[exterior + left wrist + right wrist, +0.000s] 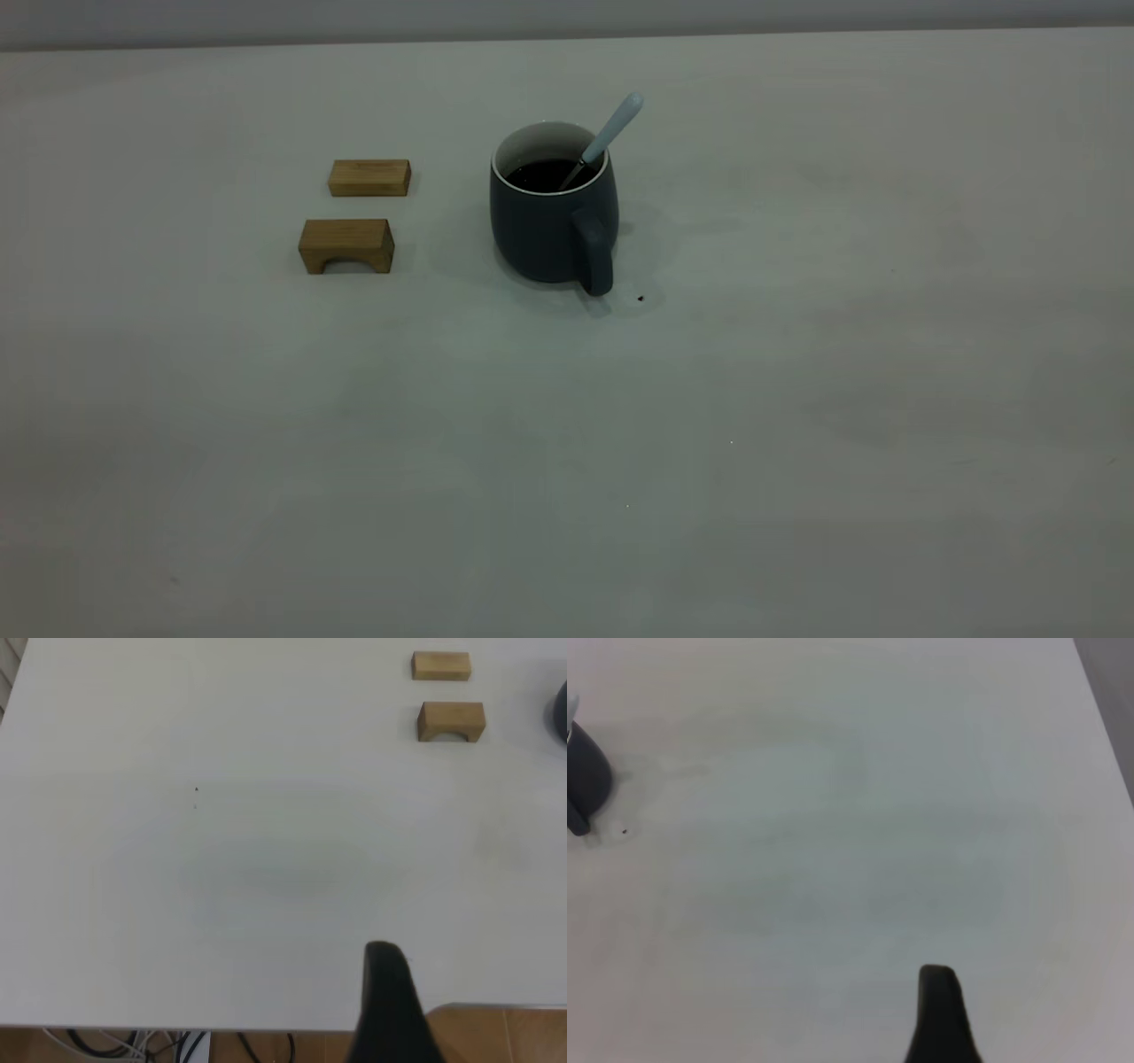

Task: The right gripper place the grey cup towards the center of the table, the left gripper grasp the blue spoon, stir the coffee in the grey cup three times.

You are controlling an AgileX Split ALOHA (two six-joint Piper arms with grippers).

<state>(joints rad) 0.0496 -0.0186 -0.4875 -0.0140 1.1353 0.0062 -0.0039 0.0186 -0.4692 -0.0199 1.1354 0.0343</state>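
The grey cup (551, 221) stands upright near the middle of the table (797, 399), its handle turned toward the camera. Dark coffee (542, 173) fills it. The blue spoon (611, 133) leans in the cup, bowl sunk in the coffee, pale handle sticking up over the far right rim. Neither arm appears in the exterior view. The left gripper (385, 992) hovers by the table's near edge, far from the cup (560, 713). The right gripper (939, 1010) hangs over bare table, well away from the cup (585, 780). Neither holds anything that shows.
Two brown wooden blocks lie left of the cup: a flat one (369, 177) and an arched one (346, 245). A tiny dark speck (640, 299) marks the table by the handle. The left wrist view shows the table edge (266, 1028) with cables below.
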